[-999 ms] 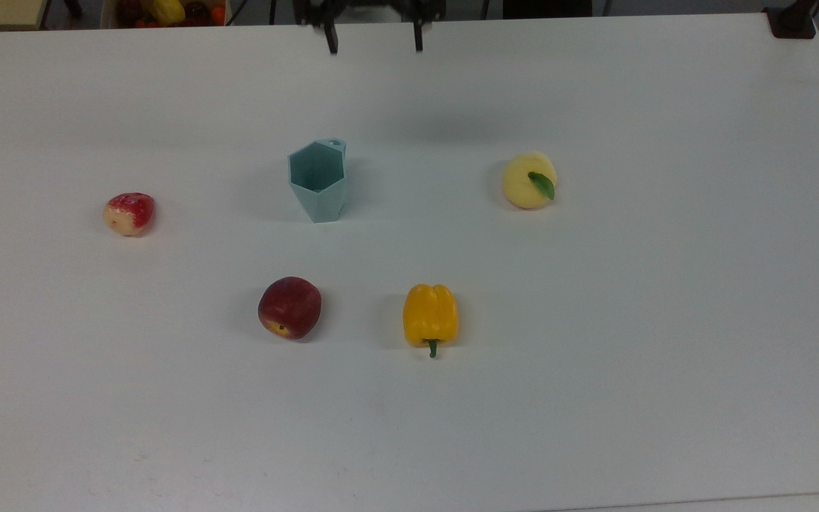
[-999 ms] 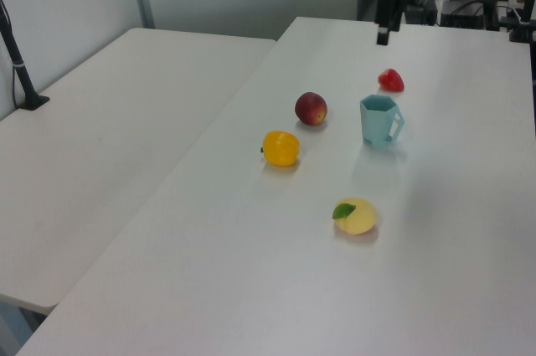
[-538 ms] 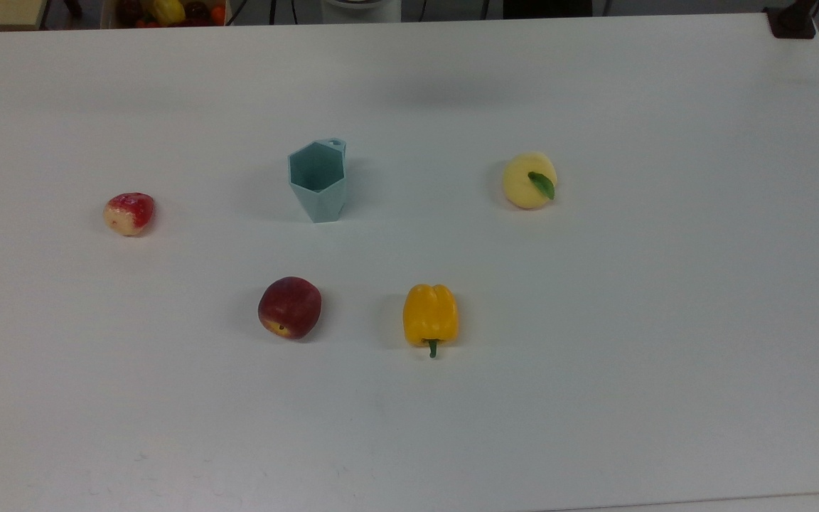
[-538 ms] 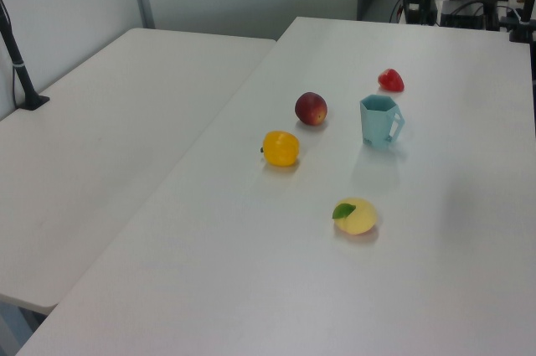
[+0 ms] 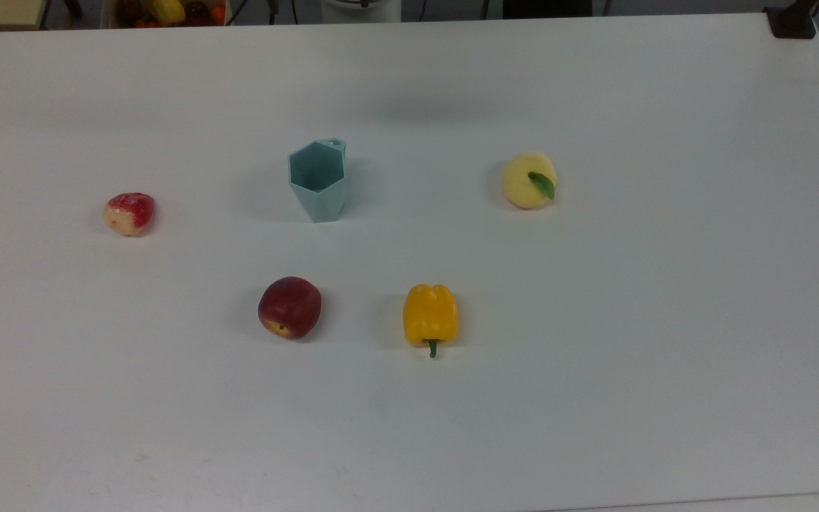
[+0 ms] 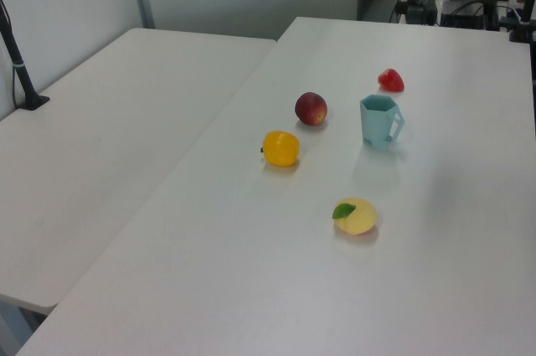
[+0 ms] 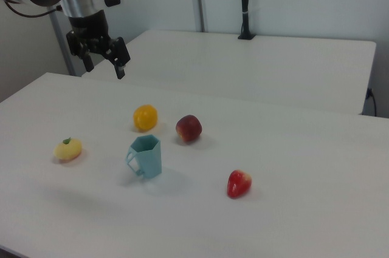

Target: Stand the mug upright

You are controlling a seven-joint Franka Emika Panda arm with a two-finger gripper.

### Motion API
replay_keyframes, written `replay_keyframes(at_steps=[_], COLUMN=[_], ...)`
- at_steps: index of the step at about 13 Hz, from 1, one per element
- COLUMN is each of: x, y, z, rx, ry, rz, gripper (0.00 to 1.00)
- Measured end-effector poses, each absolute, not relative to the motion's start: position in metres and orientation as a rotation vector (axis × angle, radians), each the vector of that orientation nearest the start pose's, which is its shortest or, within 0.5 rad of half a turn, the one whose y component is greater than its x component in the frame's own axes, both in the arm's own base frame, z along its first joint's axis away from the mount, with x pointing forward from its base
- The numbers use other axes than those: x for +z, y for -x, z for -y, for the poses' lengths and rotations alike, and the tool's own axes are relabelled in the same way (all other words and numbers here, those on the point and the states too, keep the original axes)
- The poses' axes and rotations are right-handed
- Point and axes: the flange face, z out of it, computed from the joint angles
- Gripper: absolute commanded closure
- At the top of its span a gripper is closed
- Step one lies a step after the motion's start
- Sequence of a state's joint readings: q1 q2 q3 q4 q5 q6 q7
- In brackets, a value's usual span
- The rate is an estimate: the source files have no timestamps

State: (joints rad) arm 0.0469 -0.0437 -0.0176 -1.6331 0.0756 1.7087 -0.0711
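The pale teal faceted mug (image 5: 317,181) stands upright on the white table (image 5: 594,355), rim up, with its small handle toward the top view's far side. It is also upright in the left view (image 6: 379,121) and in the right view (image 7: 146,156), where the handle points to the right view's left. My gripper (image 7: 103,67) hangs high above the table's far-left part in the right view. Its two black fingers (image 7: 120,68) are spread open with nothing between them, well clear of the mug.
Four fruits lie around the mug: a strawberry (image 5: 129,213), a red peach (image 5: 289,307), a yellow bell pepper (image 5: 430,314) and a pale yellow fruit with a green leaf (image 5: 529,180). A second white table (image 6: 100,147) adjoins. A box of fruit (image 5: 168,11) sits beyond the far edge.
The gripper's fingers showed at the top view's upper edge one second ago and have since left it, moving up and away. The mug and fruits have not moved.
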Motion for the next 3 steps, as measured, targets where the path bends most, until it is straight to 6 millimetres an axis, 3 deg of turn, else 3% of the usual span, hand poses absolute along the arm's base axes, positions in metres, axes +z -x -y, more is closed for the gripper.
replay_keyframes(at_steps=[3], x=[0.6298], y=[-0.5552], z=[-0.0252], rx=[-0.180], ry=[3.059], rz=[0.151], gripper=[0.00])
